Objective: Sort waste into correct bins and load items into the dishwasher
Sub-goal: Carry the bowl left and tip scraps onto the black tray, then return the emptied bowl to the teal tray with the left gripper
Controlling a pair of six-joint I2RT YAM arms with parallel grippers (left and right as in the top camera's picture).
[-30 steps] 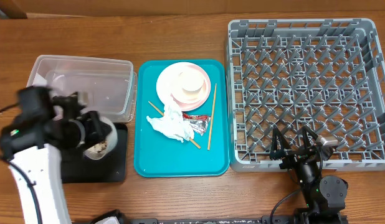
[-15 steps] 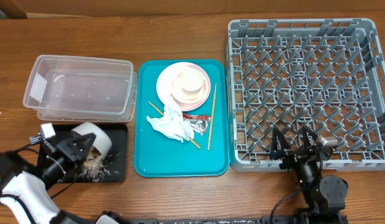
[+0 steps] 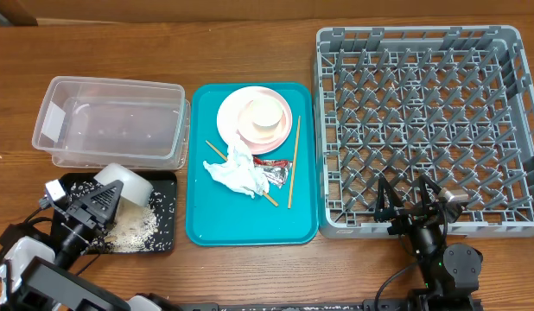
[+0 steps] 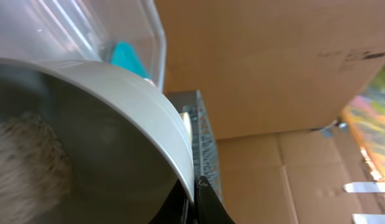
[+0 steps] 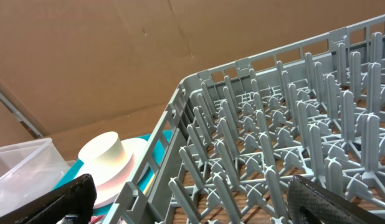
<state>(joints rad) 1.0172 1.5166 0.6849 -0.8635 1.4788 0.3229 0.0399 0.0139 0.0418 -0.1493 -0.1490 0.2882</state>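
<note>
My left gripper is shut on the rim of a white bowl, tipped on its side over the black tray. White rice with brown scraps lies spilled in that tray. In the left wrist view the fingers pinch the bowl's rim. The clear tub stands behind. On the teal tray are a white plate with pink rim under an upturned pinkish-white bowl, a crumpled napkin and a red foil wrapper. My right gripper is open at the grey dish rack's front edge.
Two wooden chopsticks lie on the teal tray, one along its right side, another under the napkin. Cardboard boxes stand behind the table in the wrist views. The rack's upright pegs fill the right wrist view.
My left arm swung down and toward the front left with the bowl, tipping it; rice has poured out and spread across the black tray. The right arm has not moved.
</note>
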